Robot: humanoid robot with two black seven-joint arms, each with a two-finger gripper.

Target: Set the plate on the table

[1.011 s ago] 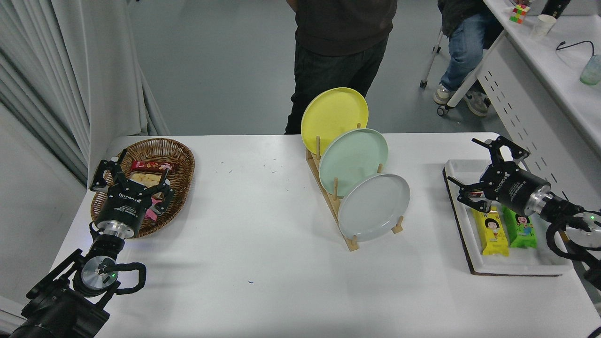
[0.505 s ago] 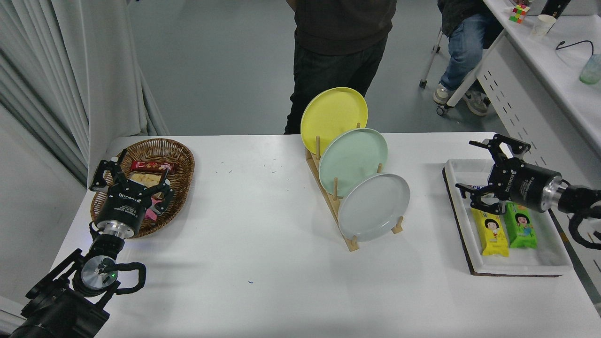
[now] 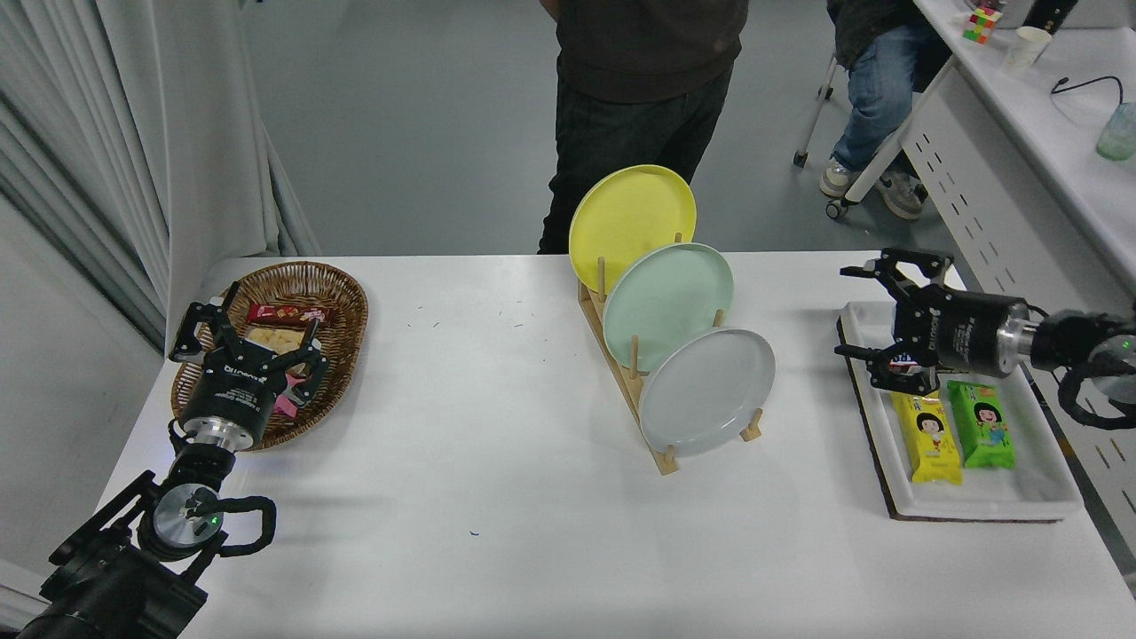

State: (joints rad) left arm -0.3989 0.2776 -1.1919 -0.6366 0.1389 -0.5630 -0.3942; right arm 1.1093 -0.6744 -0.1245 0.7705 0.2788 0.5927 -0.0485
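Plate (image 3: 707, 390) — well left of our spread, empty right claw (image 3: 874, 324), upright in the rack's (image 3: 626, 377) front slot — looks stiff, light, slick; we'd pinch its upper right rim.

The standing person (image 3: 648, 89) is cut off at the top edge, as is the seated person (image 3: 874, 80). The yellow plate (image 3: 632, 217) hides behind the mint green plate (image 3: 667, 306), which the light grey plate (image 3: 707, 390) overlaps. The right arm (image 3: 1087, 351) leaves the right edge. Print on the snack packets (image 3: 954, 426) is unreadable.
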